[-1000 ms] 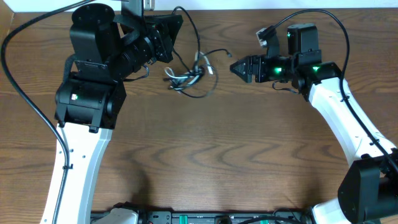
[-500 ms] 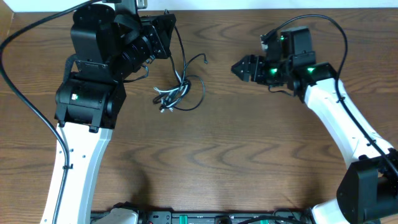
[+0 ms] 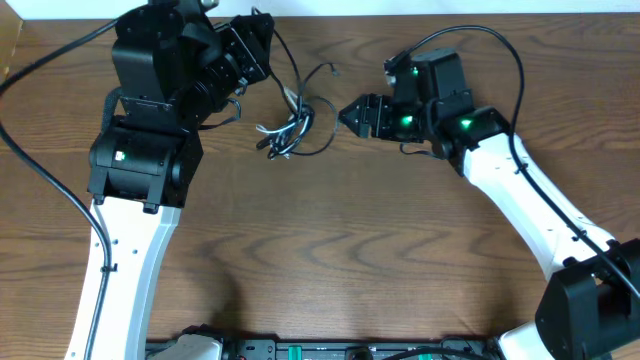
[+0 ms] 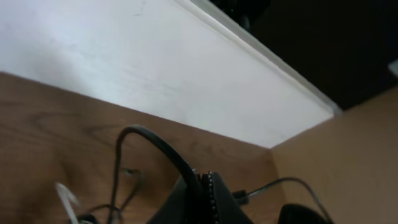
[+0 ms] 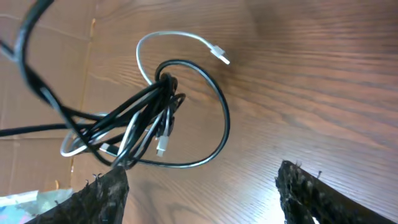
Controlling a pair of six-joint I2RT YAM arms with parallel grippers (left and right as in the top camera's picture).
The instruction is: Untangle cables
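The cables (image 3: 291, 133) are a tangled bundle of thin black cords and one white cord hanging above the wooden table, back centre. My left gripper (image 3: 260, 38) is shut on one black cable and holds it up, so the bundle trails below it. The left wrist view shows that cable (image 4: 163, 149) pinched between the closed jaws (image 4: 203, 186). My right gripper (image 3: 346, 113) is open just right of the bundle, apart from it. In the right wrist view the bundle (image 5: 155, 118) lies ahead of the wide-open fingers (image 5: 205, 193), the white cord's plug (image 5: 219, 56) pointing right.
The table's far edge and a white wall (image 3: 420, 8) run just behind the cables. A thick black robot wire (image 3: 40, 160) loops at the left, another (image 3: 505, 45) arcs over the right arm. The arm bases stand at the front edge (image 3: 330, 350).
My right gripper has moved left, close to the bundle. My left gripper has shifted with the black cable, dragging the bundle left.
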